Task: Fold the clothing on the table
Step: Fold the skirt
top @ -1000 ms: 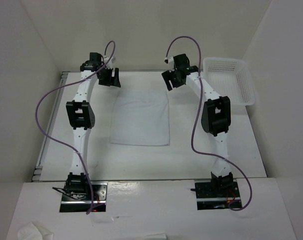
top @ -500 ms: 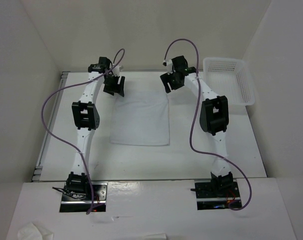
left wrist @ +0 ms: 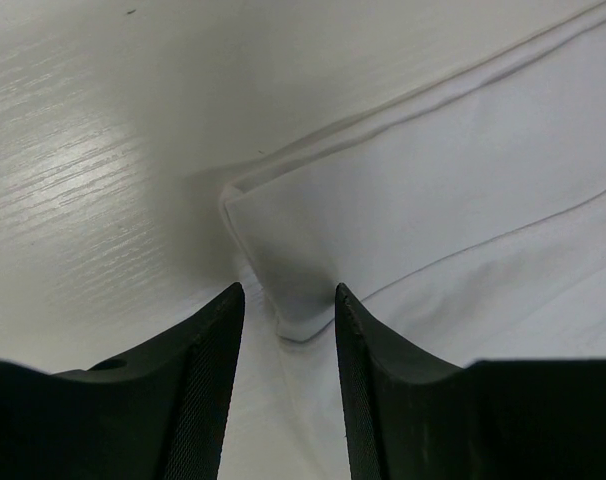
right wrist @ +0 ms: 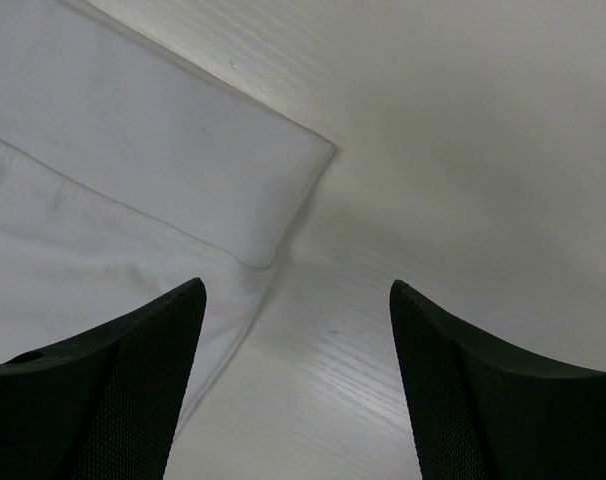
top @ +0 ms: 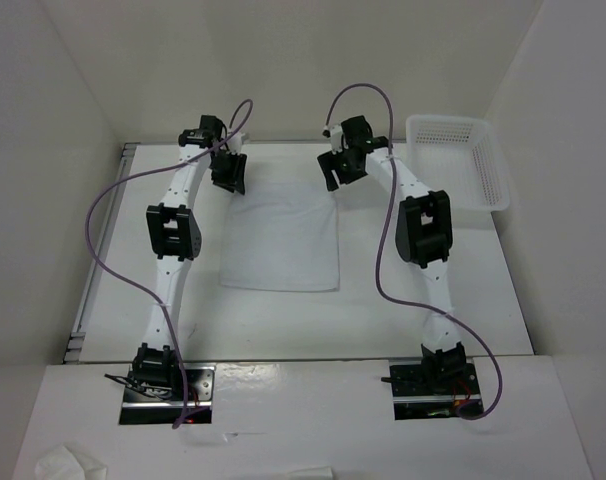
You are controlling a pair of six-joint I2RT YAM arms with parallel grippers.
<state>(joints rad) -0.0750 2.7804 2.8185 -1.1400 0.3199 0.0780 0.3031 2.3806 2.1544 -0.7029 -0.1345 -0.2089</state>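
The clothing (top: 281,238) lies flat mid-bench (top: 313,320), long axis near-to-far. Its far-left corner sits between my half-open left tool's (left wrist: 288,300) jaws, seemingly unpinched. My right tool (right wrist: 298,290) gapes wide and empty at the far-right corner.

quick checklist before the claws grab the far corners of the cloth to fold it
1. Clothing lying flat on the table: ok.
2. Left claw straddling the far left corner: ok, corner sits between its fingers.
3. Left claw shut on the fabric: not ok, gap visible.
4. Right claw over the far right corner: not ok, corner lies ahead of its open fingers.
5. Grip catching every layer: cannot tell.
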